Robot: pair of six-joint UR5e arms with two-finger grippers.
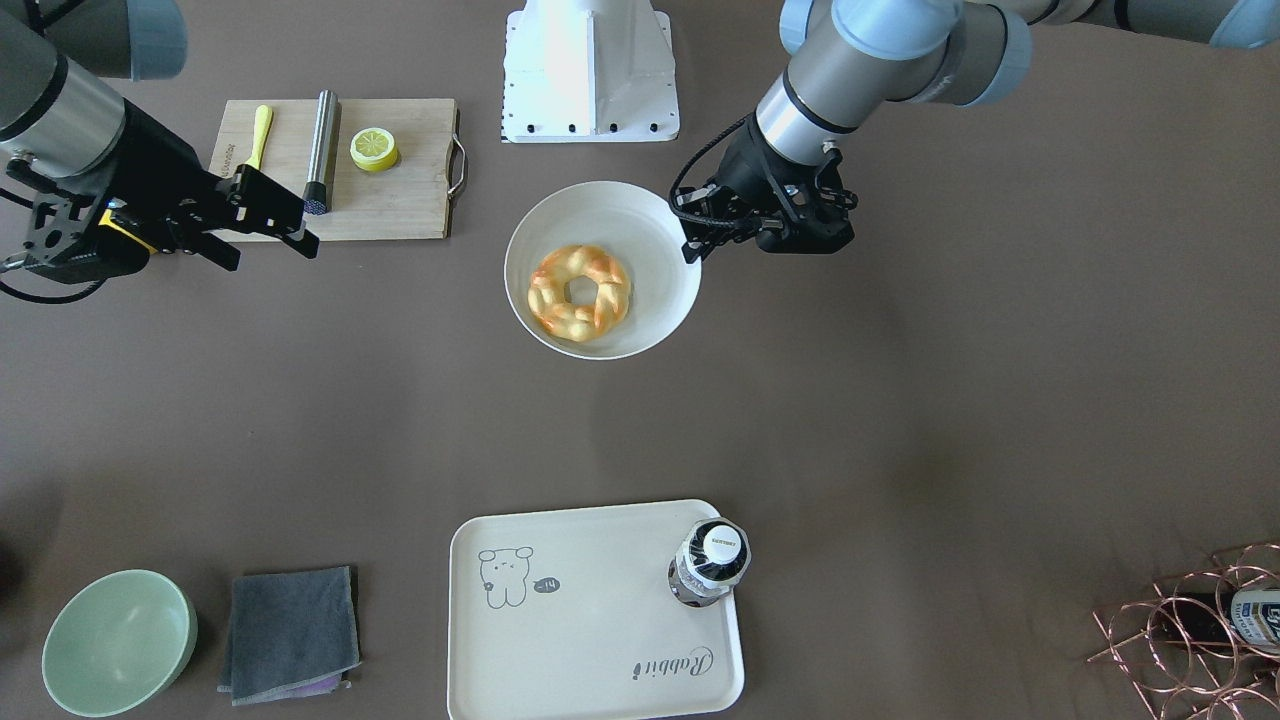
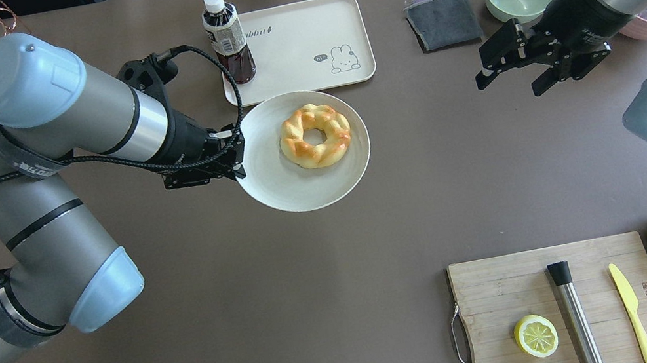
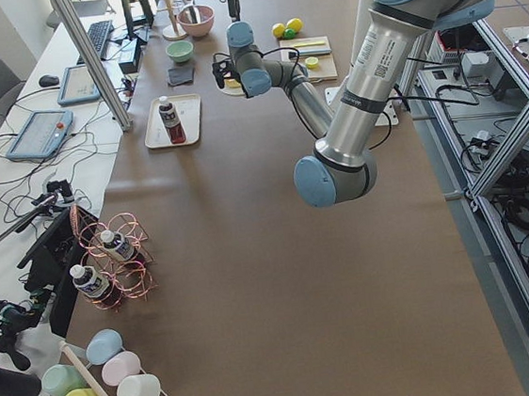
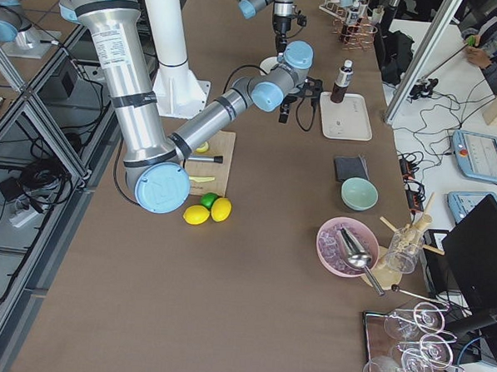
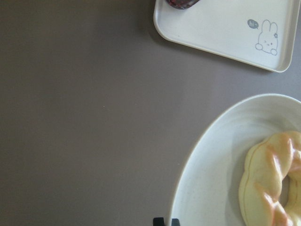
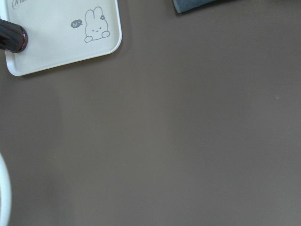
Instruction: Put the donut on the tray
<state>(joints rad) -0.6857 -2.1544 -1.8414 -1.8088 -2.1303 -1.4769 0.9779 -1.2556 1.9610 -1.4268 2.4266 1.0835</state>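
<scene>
Donut (image 2: 315, 135), braided and golden, lay on the smooth round plate (image 2: 291, 187) whose rim my left gripper (image 2: 236, 157) pinched; right gripper (image 2: 508, 88) spread.

Braided golden-orange donut (image 2: 315, 135) lies flat on white plate (image 2: 298, 189). Cream rectangular tray (image 2: 299, 46) lies flat, apart from it.

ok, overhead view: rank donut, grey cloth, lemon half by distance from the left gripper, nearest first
From the left gripper:
1. donut, on the plate right beside it.
2. grey cloth, far side, robot's right.
3. lemon half, on the cutting board, near right.
</scene>
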